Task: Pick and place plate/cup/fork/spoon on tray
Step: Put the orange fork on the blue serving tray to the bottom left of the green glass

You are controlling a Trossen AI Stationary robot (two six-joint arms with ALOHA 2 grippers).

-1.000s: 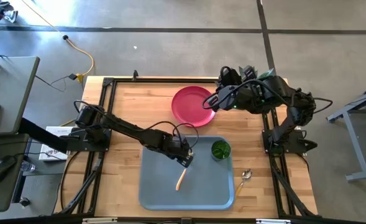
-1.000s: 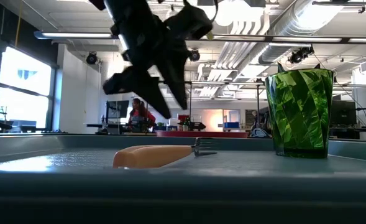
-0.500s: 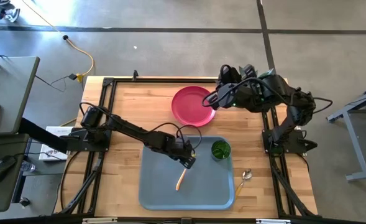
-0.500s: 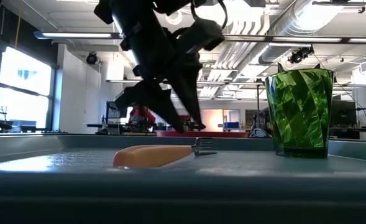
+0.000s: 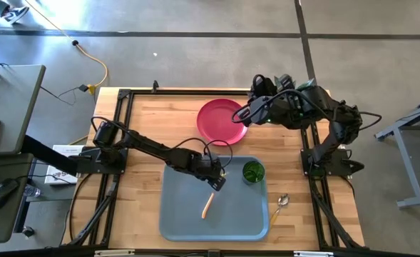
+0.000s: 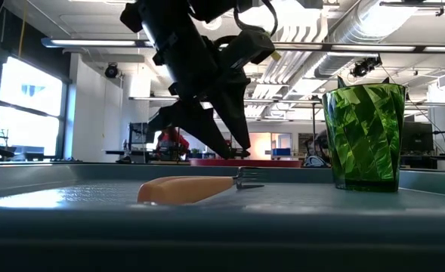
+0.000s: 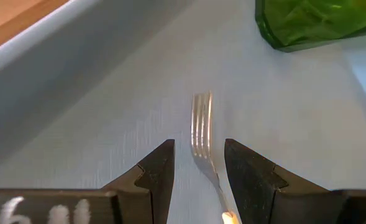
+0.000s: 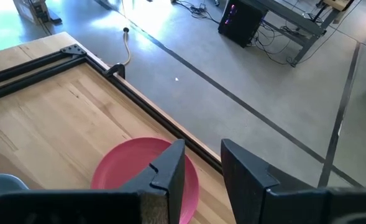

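Tray (image 5: pixel 185 218), large, rectangular, grey-blue plastic with rounded corners and raised edge, on the near half of the wooden table (image 5: pixel 145 121); already carrying two pieces. Stiff, broad, in no need of lifting.

Plate (image 5: pixel 222 121), round, flat, pink-red plastic with raised rim, on bare wood beyond the tray, not yet placed. Probably light and rigid but smooth; best taken by pinching the rim, most likely at the edge nearest the right gripper (image 5: pixel 239 118). That gripper hovering at the plate's right edge, fingers (image 8: pixel 164 177) parted with nothing between them.

Cup (image 5: pixel 252 172), small, round, translucent dark green, upright inside the tray near its far right corner. Likely light and easy to tip; already where wanted.

Left gripper (image 5: pixel 216 182) low over the tray's middle, between cup and fork, fingers (image 7: pixel 155 174) spread apart and empty, straddling the tines without touching.

Fork (image 5: pixel 207 205), small, silver metal tines, light orange-tan handle, flat on the tray floor, apparently set down.

Spoon (image 5: pixel 279 206), small, silver rounded bowl, light orange-tan handle, on the wood just beside the tray's right edge, still outside. Thin, low-lying, probably slippery at the metal; better gripped across the handle.
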